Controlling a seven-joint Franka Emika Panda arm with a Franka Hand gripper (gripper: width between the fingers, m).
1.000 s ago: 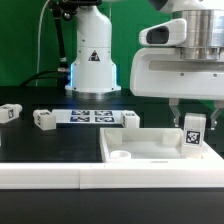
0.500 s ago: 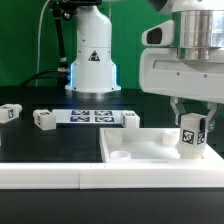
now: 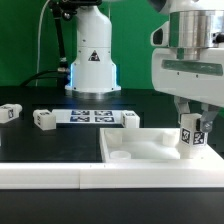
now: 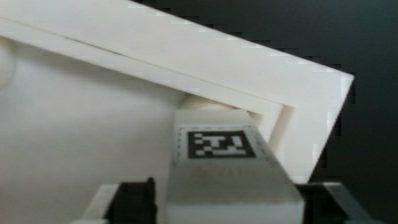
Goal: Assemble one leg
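My gripper (image 3: 190, 118) is opening around a leg (image 3: 191, 135), a small white block with a black-and-white tag, standing upright on the near right corner of the large white panel (image 3: 150, 150). In the wrist view the leg (image 4: 226, 160) fills the space between my two dark fingers (image 4: 128, 203), its tag facing the camera, above the panel's raised rim (image 4: 196, 70) and a corner hole (image 4: 210, 101). Three more legs lie on the black table: one (image 3: 43, 120) left of the marker board, one (image 3: 131, 120) at its right end, one (image 3: 9, 113) at the far left.
The marker board (image 3: 88, 117) lies flat behind the panel. The robot's white base (image 3: 92, 62) stands at the back. A white ledge (image 3: 60, 177) runs along the front edge. The panel has a round hole (image 3: 119, 155) at its near left corner.
My gripper and the leg have stayed over the panel's corner. The other legs have not moved.
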